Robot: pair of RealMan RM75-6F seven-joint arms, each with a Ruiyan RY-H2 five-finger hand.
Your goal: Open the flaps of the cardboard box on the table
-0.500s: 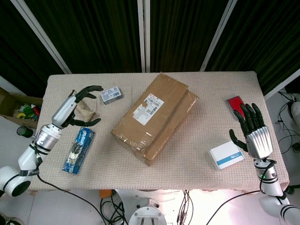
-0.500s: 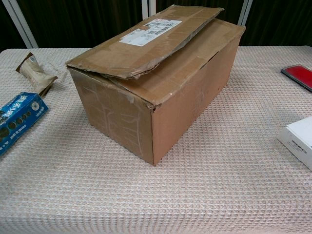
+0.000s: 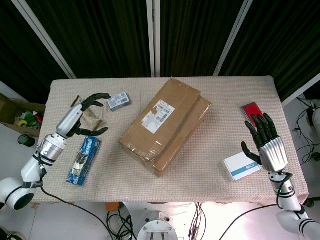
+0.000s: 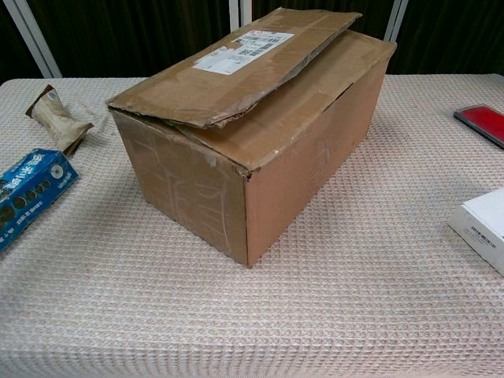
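1. The cardboard box (image 3: 165,125) sits mid-table, both top flaps folded down, the labelled flap (image 4: 236,63) overlapping the other; nothing is opened yet.
2. Left of the box, the left hand (image 3: 82,116) hovers, fingers spread, holding nothing.
3. Right of the box, the right hand (image 3: 267,142) hovers, fingers released, also empty.

- chest view cuts off the white box (image 4: 482,227) at the right edge, same for the red item (image 4: 482,122)
- blue packet (image 4: 27,191) runs off the left edge there
- shipping label (image 3: 156,113) print is too small to read
- crumpled wrapper (image 3: 91,116) partly hidden behind the left hand (image 3: 80,116)
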